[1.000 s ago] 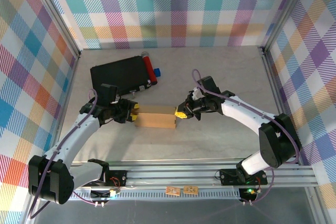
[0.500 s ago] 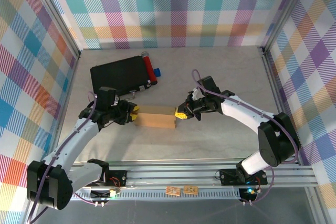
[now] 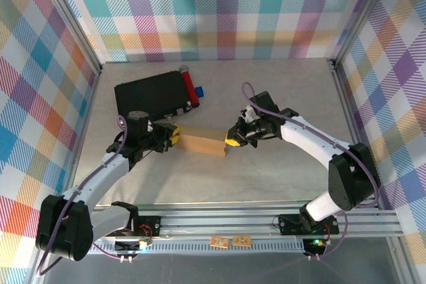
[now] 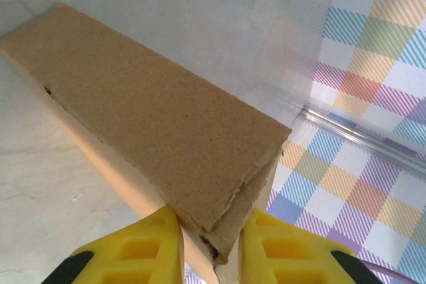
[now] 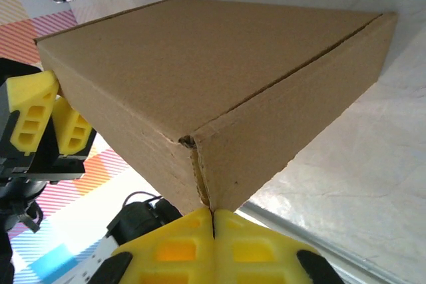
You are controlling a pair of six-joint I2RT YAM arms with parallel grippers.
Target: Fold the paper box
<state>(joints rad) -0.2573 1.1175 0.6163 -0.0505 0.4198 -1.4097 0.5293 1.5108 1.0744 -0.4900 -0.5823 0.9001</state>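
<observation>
I have the paper box (image 3: 202, 143) lying out in the middle of the counter (image 3: 279, 91), stretched between my two tools and just in front of the black case (image 3: 148, 96) with the red cylinder (image 3: 190, 84) along its right side. From above, the box sits slightly askew, its left end nearer the case.

The box is plain brown cardboard with no markings, and it is folded up into a flat closed shape. On the right wrist camera I see the lid panel down, a dark seam running along its front edge, and a small gap where the walls meet at the near corner. On the left wrist camera the near end looks rougher: a frayed, layered edge and small die-cut nicks along the long side.

The left tool (image 3: 172, 134) is grasping the box's left end, with cardboard filling the space between its yellow pads (image 4: 143, 251). The right tool (image 3: 231, 142) is clenched, its yellow fingers (image 5: 173, 247) pressed together with the tips right at the box's lower corner. I cannot tell whether any cardboard is pinched there.
</observation>
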